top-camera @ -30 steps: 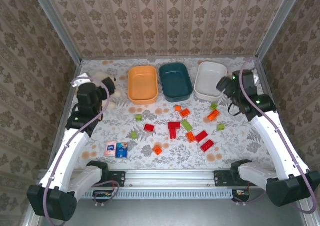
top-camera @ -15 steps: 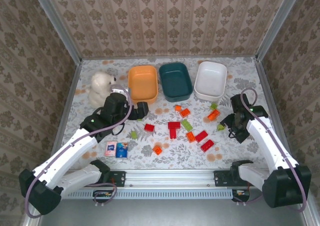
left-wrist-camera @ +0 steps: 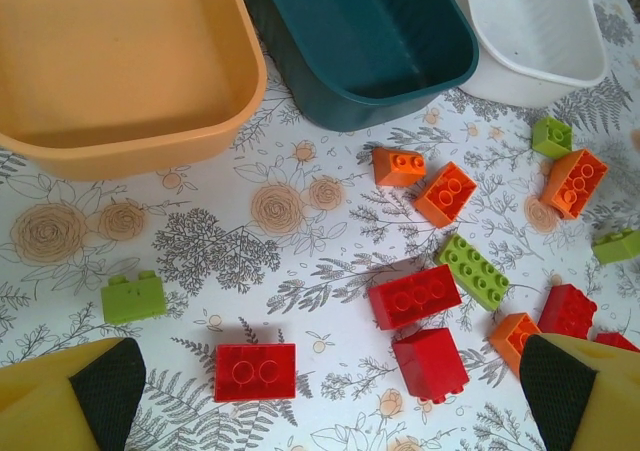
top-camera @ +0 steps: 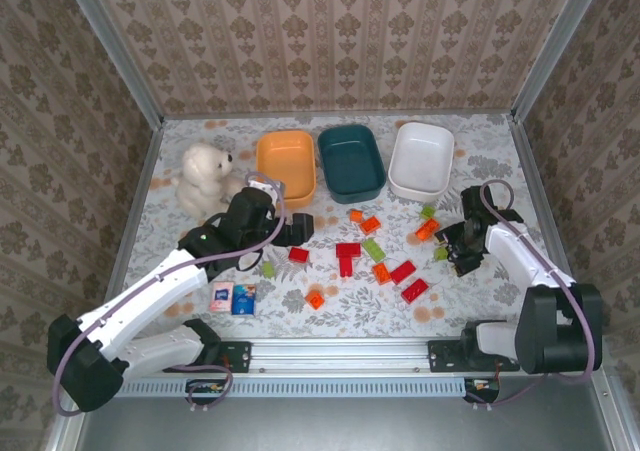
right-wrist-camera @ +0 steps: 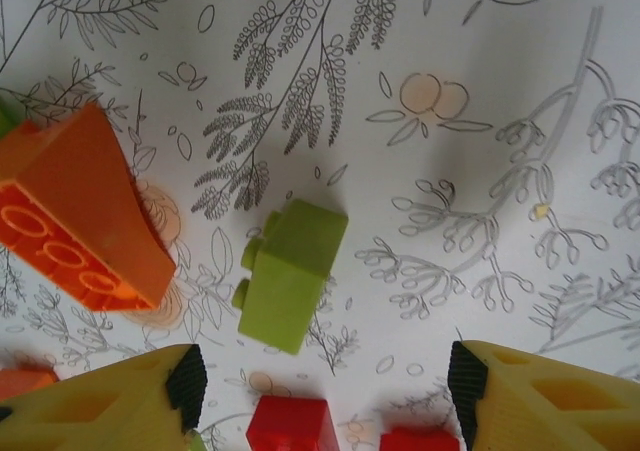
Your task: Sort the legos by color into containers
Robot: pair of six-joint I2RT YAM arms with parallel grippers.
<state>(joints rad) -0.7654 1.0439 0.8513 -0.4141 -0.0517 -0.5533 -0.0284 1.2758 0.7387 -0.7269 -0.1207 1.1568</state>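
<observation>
Right wrist: green lego [right-wrist-camera: 292,271] just ahead of wide-spread right hand [right-wrist-camera: 325,381].

Scattered legos [left-wrist-camera: 255,372] beside three bowls [left-wrist-camera: 372,113]

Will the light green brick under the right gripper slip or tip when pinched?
The light green brick looks hard, unlikely to deform. It lies studs sideways, skewed to the right gripper, so it may twist. Smooth faces might slip.

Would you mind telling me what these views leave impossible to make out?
Right wrist view: a red brick cut by the bottom edge, stud count unclear.
Left wrist view: orange bowl and white bowl run off the frame, far ends unseen.
Top view: packet print too small to read; left gripper hides the table beneath it.
</observation>
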